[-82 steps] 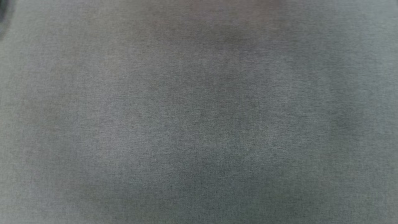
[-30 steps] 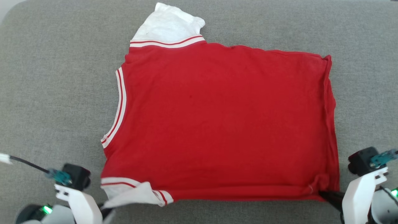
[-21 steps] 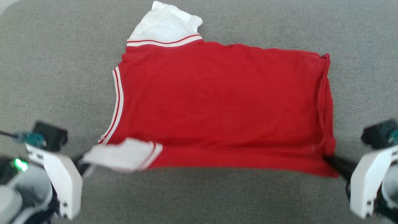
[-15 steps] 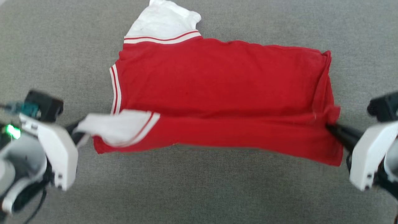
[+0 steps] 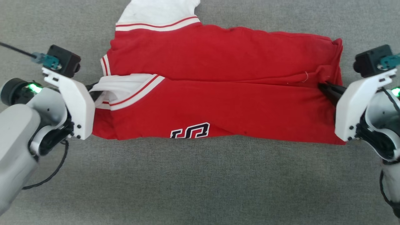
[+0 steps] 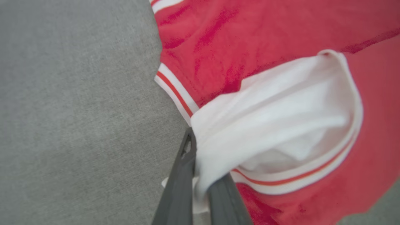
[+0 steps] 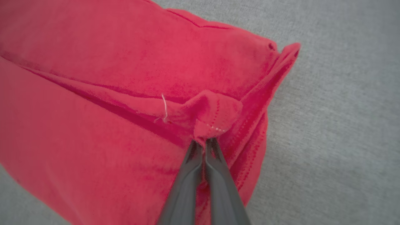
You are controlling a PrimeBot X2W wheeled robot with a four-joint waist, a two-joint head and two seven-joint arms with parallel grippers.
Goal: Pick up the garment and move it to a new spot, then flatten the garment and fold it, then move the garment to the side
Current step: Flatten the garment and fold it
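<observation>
- The garment (image 5: 218,62) lies across the middle of the grey fabric surface (image 5: 200,187), plain side up. One white sleeve (image 5: 156,12) points to 12 o'clock.
- Flattening looks done and the first fold is under way. The near edge is held up over the body, so part of the black print (image 5: 190,131) shows at 6 o'clock.
- Judging from this, laying the flap down, any further folds and the move aside are left.
- The left pincer (image 6: 198,175), at 9 o'clock, pinches the other white sleeve (just beside its striped trim).
- The right pincer (image 7: 204,143), at 3 o'clock, is pressed together on a bunched red hem corner.
</observation>
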